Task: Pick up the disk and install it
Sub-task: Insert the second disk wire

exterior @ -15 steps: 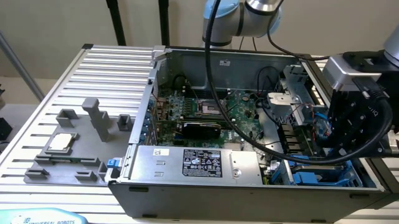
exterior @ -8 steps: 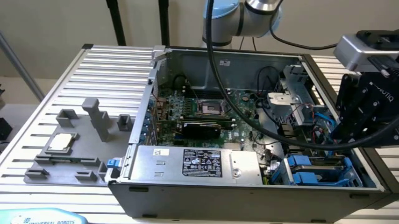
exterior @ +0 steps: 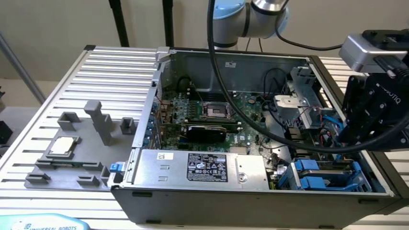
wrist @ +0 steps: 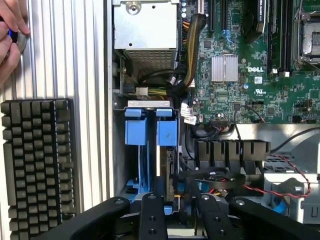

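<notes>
Two black fingers [wrist: 150, 215] of the hand [wrist: 178, 207] stand part-way apart, neither wide nor narrow. Whether they pinch anything I cannot tell, because dark cabling fills the gap between them. In the exterior view the hand [exterior: 361, 125] hangs over the corner of the computer case [exterior: 255, 206] on that view's right, just above the drive bay [exterior: 365, 178].

Just beyond the fingertips is the drive bay [wrist: 150, 104], with two blue carrier tabs side by side and upright. I take the disk [wrist: 166, 134] to be the one in line with the gap between the fingers. Its thin grey edge runs from the tab back toward the hand, so it seems to be in its slot already or nearly so.

Seating it well means keeping it square to the rails and pressing straight along the slot, never at a tilt. Its blue tab should finish level with the neighbouring carrier [wrist: 135, 132].

Close beside the bay, red and black cables [wrist: 280, 189] loop loosely and could snag a finger or get trapped.

Farther on are the motherboard [wrist: 240, 75] and the power supply [wrist: 145, 30]. Outside the case, a keyboard [wrist: 37, 165] rests on the slatted table [wrist: 65, 50], and a person's hand [wrist: 10, 35] is at the table's edge, well apart from the work.
</notes>
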`<state>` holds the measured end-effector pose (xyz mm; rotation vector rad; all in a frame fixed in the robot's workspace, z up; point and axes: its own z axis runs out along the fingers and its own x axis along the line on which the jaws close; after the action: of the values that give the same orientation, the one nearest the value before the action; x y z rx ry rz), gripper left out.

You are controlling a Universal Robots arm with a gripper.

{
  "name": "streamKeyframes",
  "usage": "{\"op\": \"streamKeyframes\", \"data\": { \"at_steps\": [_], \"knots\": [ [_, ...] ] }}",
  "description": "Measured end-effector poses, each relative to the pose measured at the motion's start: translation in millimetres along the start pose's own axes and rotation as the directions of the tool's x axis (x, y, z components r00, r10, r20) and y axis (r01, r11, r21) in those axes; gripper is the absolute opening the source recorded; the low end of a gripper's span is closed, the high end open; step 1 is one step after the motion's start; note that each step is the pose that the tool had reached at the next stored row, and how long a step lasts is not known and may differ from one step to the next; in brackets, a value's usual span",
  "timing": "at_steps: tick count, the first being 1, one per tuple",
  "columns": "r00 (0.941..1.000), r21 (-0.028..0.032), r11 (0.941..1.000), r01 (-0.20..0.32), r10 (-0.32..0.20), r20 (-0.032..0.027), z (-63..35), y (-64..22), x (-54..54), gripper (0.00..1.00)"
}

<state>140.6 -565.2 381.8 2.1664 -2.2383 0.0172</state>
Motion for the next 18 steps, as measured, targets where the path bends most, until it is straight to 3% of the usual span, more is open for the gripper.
{"op": "streamKeyframes", "data": {
  "at_steps": [18],
  "knots": [
    [1.0000,0.0009,1.0000,0.000,0.000,-0.0097,10.0,6.5,-3.3,0.31]
  ]
}}
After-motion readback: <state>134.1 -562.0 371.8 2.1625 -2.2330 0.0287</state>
